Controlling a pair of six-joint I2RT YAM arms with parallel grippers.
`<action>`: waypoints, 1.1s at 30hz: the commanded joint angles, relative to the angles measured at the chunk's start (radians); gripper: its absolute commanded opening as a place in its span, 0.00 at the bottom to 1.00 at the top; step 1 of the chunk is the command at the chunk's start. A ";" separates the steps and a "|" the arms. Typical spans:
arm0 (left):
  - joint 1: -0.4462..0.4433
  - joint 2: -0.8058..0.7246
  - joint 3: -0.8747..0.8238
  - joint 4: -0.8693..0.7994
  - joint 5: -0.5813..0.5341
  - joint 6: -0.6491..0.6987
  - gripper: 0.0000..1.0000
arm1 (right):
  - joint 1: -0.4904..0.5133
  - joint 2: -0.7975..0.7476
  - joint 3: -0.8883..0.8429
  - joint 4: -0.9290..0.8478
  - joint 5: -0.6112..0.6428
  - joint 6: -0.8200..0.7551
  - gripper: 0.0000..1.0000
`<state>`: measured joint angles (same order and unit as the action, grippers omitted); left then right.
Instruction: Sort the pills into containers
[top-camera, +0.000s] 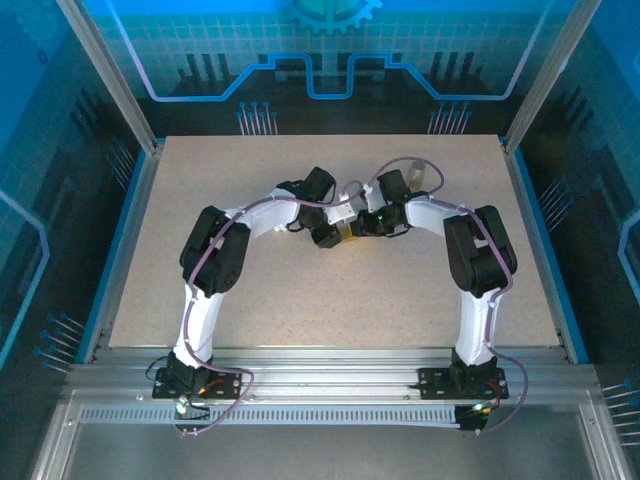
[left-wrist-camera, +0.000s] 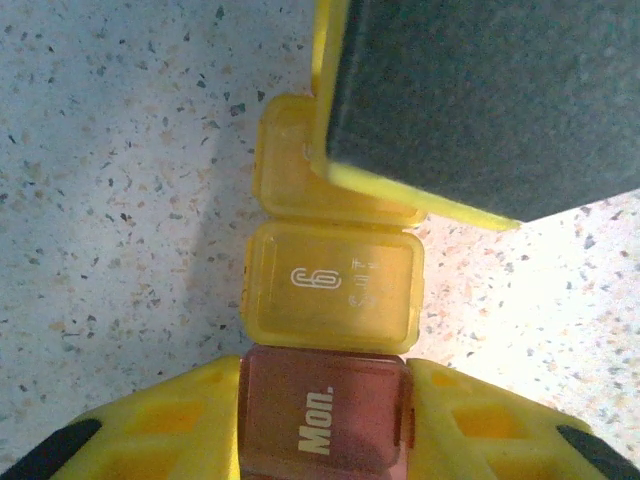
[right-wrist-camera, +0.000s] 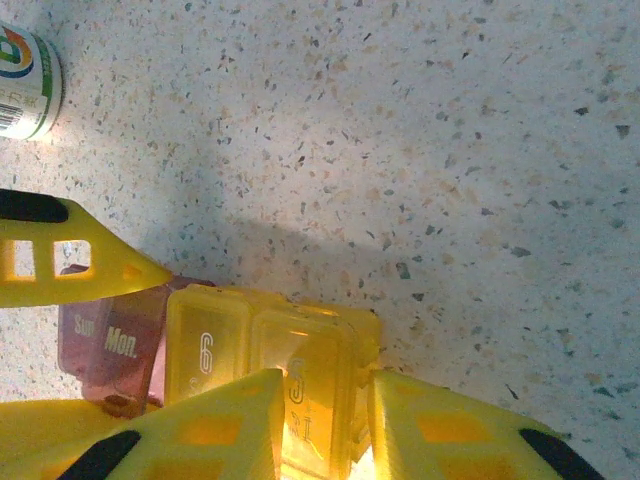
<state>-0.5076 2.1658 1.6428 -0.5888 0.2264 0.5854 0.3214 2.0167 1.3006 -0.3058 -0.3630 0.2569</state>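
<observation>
Yellow fingers hem in the yellow plastic box and dark red plastic box; besides a white bottle, the speckled worktop seems open.

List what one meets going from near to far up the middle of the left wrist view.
Translucent dark red plastic square box marked Mon. → translucent yellow plastic square box marked 6 → second yellow plastic box, partly covered → yellow-rimmed dark finger of the other arm.

I'm seeing the dark red box getting cropped at the bottom edge. Right wrist cam's cropping the yellow box there too.
</observation>
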 joint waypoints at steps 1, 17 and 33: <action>0.038 0.012 0.063 -0.064 0.110 -0.081 0.36 | 0.011 0.072 -0.013 -0.108 0.102 -0.026 0.28; 0.107 0.028 0.119 -0.065 0.063 -0.252 0.51 | 0.012 0.088 0.005 -0.125 0.109 -0.041 0.28; 0.049 0.118 0.181 -0.061 -0.076 -0.337 0.49 | -0.009 0.040 -0.039 -0.066 0.089 0.024 0.28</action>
<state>-0.4503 2.2589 1.7855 -0.6502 0.1818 0.2966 0.3252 2.0243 1.3136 -0.3176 -0.3531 0.2626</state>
